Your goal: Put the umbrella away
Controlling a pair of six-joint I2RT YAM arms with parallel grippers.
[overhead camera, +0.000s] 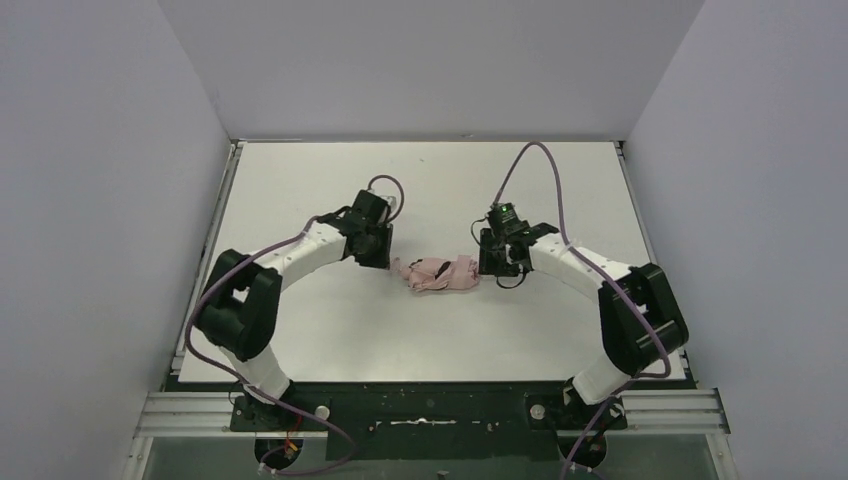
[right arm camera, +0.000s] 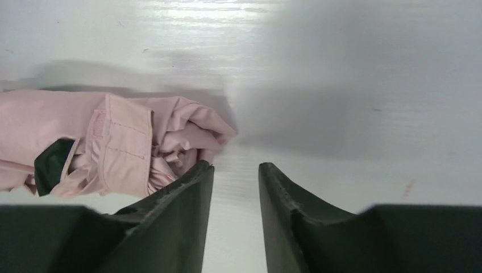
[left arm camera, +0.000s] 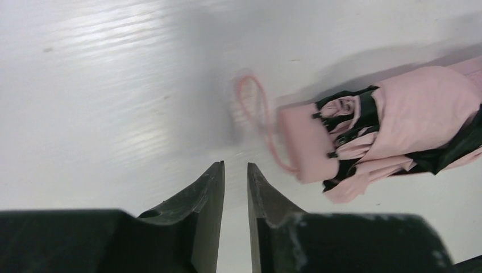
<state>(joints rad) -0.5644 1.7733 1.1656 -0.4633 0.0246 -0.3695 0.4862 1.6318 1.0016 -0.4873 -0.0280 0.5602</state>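
The umbrella (overhead camera: 437, 273) lies folded on the white table (overhead camera: 330, 180), between my two grippers. Its pink canopy (left arm camera: 418, 111) is bunched, with black lining showing. The pink handle (left arm camera: 304, 149) and its strap (left arm camera: 254, 105) point toward my left gripper (left arm camera: 235, 166), which hovers just off the handle end, its jaws a narrow gap apart with nothing between them. At the other end of the umbrella (right arm camera: 113, 142), my right gripper (right arm camera: 236, 166) is open and empty, and its left finger (right arm camera: 187, 199) is beside the crumpled canopy tip.
White walls enclose the table on the left, back and right. Both arms reach in from the near edge, with purple cables looping over them, one (overhead camera: 530, 160) arching above the right arm.
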